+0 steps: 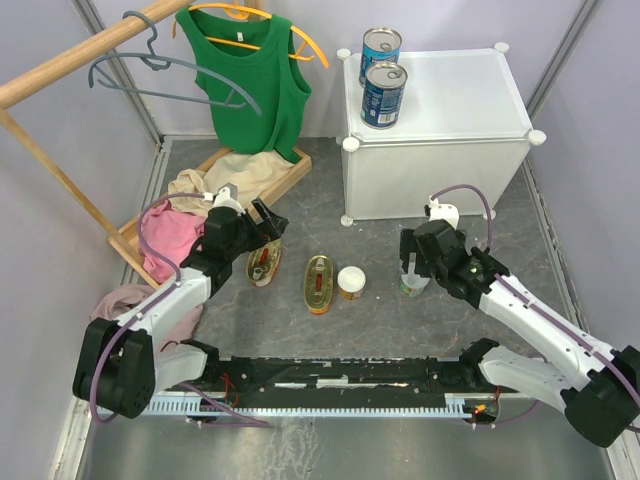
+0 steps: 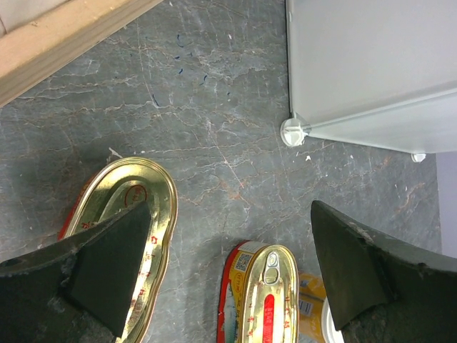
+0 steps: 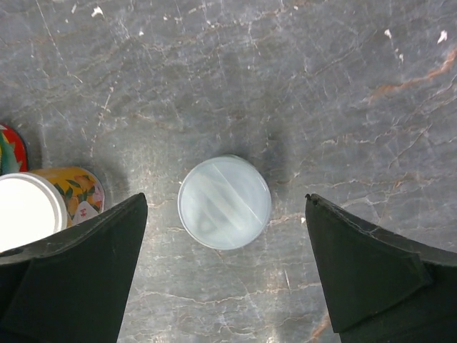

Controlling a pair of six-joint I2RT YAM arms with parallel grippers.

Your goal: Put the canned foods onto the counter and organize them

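Observation:
Two tall blue-labelled cans [image 1: 381, 48] [image 1: 384, 93] stand on the left part of the white counter [image 1: 450, 100]. Two flat oval tins [image 1: 263, 265] [image 1: 319, 283], the orange-label can [image 1: 351, 283] and the green-label can [image 1: 413, 283] are on the grey floor. My left gripper [image 1: 265, 232] [image 2: 230, 207] is open and empty above the floor, between the two oval tins [image 2: 125, 229] [image 2: 268, 293]. My right gripper [image 1: 412, 262] [image 3: 226, 196] is open over the green-label can's white lid [image 3: 224, 202], not touching it. The orange-label can [image 3: 43, 204] is to its left.
A wooden tray of clothes [image 1: 290, 180] lies at the back left, its edge in the left wrist view [image 2: 64, 28]. A wooden rail with hangers and a green top [image 1: 245, 75] stands above it. The counter's foot [image 2: 294, 131] is just ahead of the left gripper.

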